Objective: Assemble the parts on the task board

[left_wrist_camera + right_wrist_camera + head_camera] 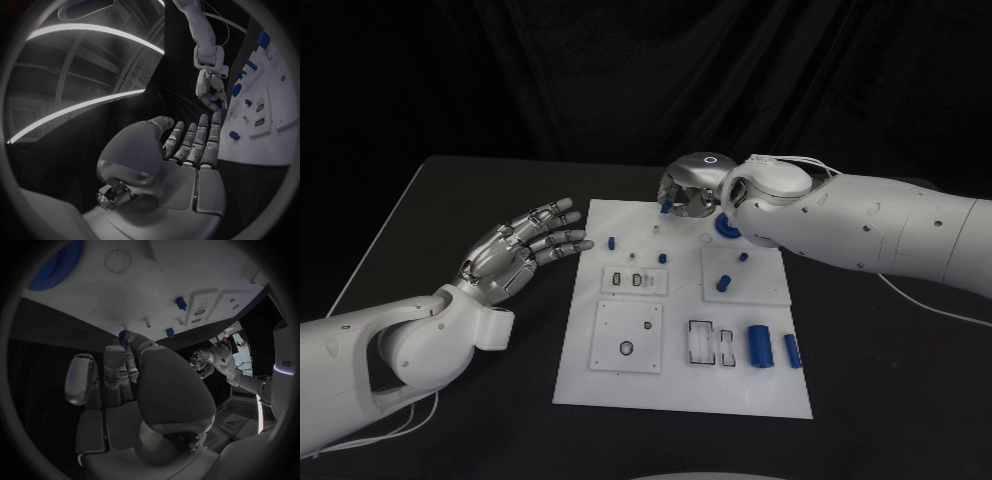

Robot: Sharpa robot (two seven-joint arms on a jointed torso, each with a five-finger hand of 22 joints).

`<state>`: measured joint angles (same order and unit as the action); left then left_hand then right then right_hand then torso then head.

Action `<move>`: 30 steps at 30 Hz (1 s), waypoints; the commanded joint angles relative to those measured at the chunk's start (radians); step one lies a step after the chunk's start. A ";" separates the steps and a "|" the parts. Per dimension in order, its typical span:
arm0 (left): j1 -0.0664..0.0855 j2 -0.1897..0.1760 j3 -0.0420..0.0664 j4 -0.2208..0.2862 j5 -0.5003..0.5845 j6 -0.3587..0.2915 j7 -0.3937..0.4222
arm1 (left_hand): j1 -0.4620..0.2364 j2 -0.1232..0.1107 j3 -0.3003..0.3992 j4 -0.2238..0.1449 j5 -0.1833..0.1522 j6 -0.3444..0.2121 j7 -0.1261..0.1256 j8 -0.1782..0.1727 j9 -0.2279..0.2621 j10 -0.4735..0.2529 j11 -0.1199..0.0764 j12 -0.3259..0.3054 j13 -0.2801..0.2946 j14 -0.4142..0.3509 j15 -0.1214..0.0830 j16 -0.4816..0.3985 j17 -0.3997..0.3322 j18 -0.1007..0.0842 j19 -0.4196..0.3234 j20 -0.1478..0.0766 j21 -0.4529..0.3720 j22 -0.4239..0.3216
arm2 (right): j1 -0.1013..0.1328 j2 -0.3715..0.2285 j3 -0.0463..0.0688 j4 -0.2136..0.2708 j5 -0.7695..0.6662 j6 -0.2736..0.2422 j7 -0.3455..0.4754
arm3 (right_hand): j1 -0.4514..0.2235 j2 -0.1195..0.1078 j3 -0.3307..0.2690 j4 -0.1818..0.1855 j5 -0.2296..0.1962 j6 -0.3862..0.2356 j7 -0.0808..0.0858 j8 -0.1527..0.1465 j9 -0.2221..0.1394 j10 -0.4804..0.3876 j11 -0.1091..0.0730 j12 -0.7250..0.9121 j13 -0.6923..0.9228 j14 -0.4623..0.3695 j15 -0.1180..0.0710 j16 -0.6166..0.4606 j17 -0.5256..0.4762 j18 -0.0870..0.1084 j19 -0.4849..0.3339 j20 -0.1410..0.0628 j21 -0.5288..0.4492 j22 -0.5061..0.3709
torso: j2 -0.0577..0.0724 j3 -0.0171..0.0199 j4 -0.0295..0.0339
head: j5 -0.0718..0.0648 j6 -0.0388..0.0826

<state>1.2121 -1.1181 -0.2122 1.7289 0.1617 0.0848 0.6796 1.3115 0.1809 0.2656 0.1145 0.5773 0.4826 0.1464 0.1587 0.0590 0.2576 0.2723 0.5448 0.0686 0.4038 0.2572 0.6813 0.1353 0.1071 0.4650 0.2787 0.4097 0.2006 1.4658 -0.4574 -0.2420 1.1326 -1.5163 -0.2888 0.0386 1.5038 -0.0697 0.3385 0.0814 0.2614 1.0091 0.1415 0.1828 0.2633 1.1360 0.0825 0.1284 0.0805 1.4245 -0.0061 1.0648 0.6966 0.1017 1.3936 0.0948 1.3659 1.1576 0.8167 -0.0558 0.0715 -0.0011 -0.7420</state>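
While our left hand (524,248) hovers flat and empty beside the task board (678,392), our right hand (689,192) pinches a small blue part (666,207) at its far edge. From the left wrist, fingers (199,136) lie spread, holding nothing. From the right wrist, fingertips (130,346) close on that blue piece.

Left robot hand (187,155) flat, fingers extended, holding nothing, beside task board (275,120); blue parts (236,90) on board.

white task board (678,385) with blue parts (760,344), black table (473,200), silver hands, white arms
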 commanded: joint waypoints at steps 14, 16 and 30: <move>0.002 0.004 0.000 -0.001 0.010 0.018 0.156 | -0.005 0.003 0.006 0.002 0.003 -0.002 0.000 0.003 0.000 -0.003 0.002 0.002 0.000 -0.007 0.001 0.004 -0.001 -0.015 -0.009 0.000 -0.006 -0.001 | -0.008 0.033 0.001 -0.037 0.000 0.050 -0.010 | -0.017 -0.003 0.009 0.003 -0.014 -0.028 -0.001 -0.018 0.003 -0.021 0.005 -0.018 -0.002 -0.023 0.005 -0.022 -0.021 -0.012 -0.019 0.008 -0.014 -0.010 | -0.001 -0.0002 0.0004 | -0.002 -0.008; 0.002 0.005 0.000 -0.002 0.010 0.019 0.155 | -0.006 0.003 0.007 0.002 0.003 -0.001 0.000 0.003 0.000 -0.003 0.002 0.002 0.000 -0.007 0.001 0.004 -0.001 -0.015 -0.009 0.000 -0.006 -0.001 | -0.010 0.039 0.001 -0.047 0.000 0.062 -0.013 | -0.019 -0.004 0.010 0.004 -0.019 -0.036 0.000 -0.023 0.004 -0.029 0.008 -0.021 -0.002 -0.029 0.008 -0.028 -0.029 -0.011 -0.026 0.010 -0.019 -0.018 | -0.001 -0.0001 0.0003 | -0.003 -0.009; 0.002 0.010 0.000 -0.011 0.011 0.024 0.146 | -0.006 0.003 0.009 0.002 0.003 0.000 0.002 0.004 0.000 -0.003 0.003 0.003 0.000 -0.009 0.001 0.005 -0.002 -0.015 -0.011 0.000 -0.006 -0.001 | -0.023 0.057 0.001 -0.084 0.000 0.134 -0.040 | -0.039 -0.032 -0.009 -0.008 -0.086 -0.238 -0.031 -0.121 -0.042 -0.223 0.039 -0.060 -0.004 -0.119 0.011 -0.089 -0.115 0.015 -0.112 0.017 -0.102 -0.128 | -0.001 0.0000 0.0014 | -0.002 -0.015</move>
<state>1.2121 -1.1095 -0.2122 1.7185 0.1682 0.0920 0.6797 1.3116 0.1808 0.2682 0.1173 0.5772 0.4826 0.1464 0.1587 0.0588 0.2576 0.2722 0.5448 0.0684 0.4039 0.2572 0.6813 0.1354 0.1070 0.4579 0.2785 0.4097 0.2006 1.4461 -0.4008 -0.2419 1.0492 -1.5141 -0.1926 0.0250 1.4682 -0.0972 0.3356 0.0718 0.1812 0.7799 0.1131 0.0669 0.2239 0.9208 0.1216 0.0665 0.0750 1.3105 0.0036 0.9785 0.5823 0.1016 1.2862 0.1126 1.2661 1.0316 0.8162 -0.0557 0.0722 -0.0035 -0.7563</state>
